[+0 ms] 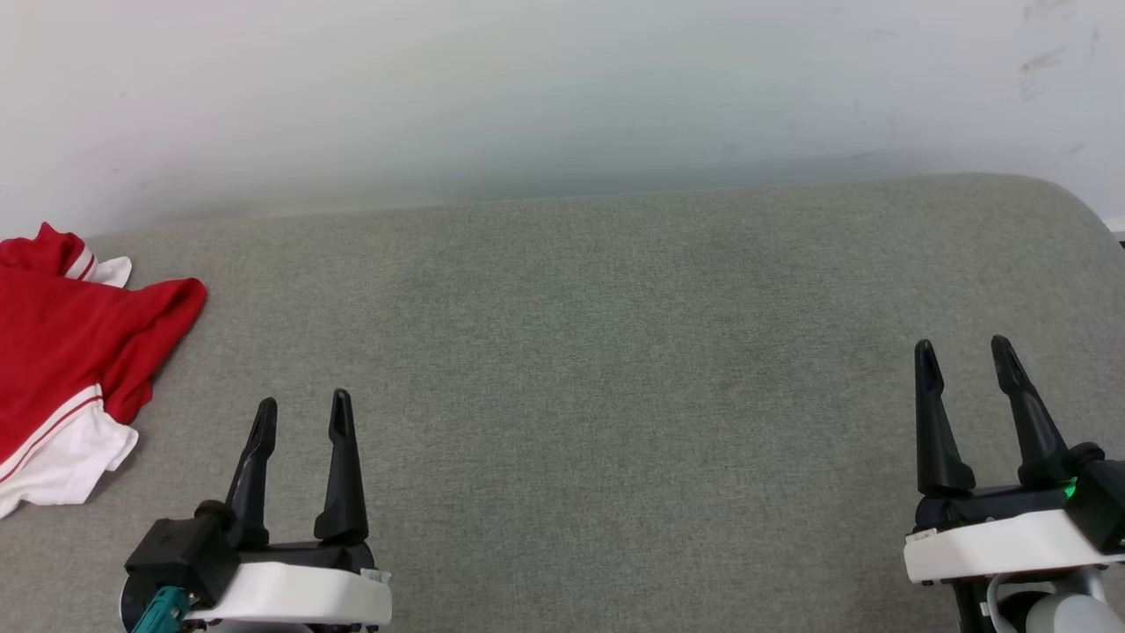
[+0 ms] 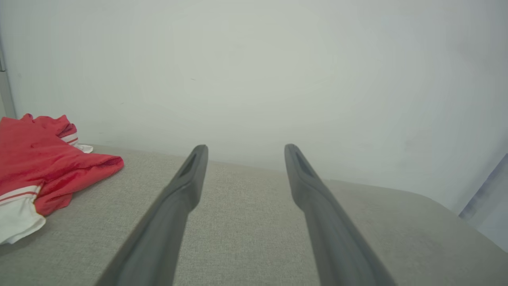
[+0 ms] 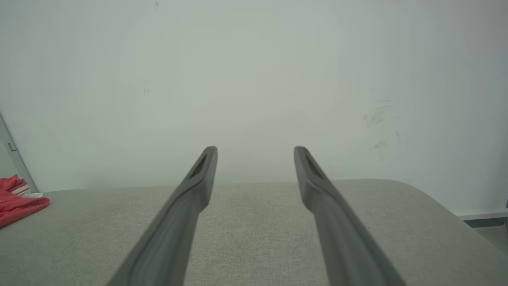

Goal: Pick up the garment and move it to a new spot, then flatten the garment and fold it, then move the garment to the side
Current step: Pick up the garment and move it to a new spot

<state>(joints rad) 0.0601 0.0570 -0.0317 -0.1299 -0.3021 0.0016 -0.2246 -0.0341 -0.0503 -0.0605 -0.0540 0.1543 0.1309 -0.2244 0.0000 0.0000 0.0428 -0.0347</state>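
Note:
The garment [image 1: 70, 343] is a crumpled red shirt with a white, red-striped sleeve, lying at the far left of the grey cushioned surface [image 1: 598, 352] and cut off by the view's edge. It also shows at the left of the left wrist view, garment [image 2: 43, 163], and as a small red patch, garment [image 3: 18, 200], in the right wrist view. My left gripper [image 1: 301, 411] hovers open at the lower left, to the right of the garment and apart from it. My right gripper [image 1: 965, 353] is open at the lower right, far from the cloth. Both hold nothing.
A pale wall [image 1: 562, 97] runs right behind the cushioned surface. The surface's rounded right corner [image 1: 1068, 198] drops off at the far right. A wide stretch of bare grey fabric lies between the two grippers.

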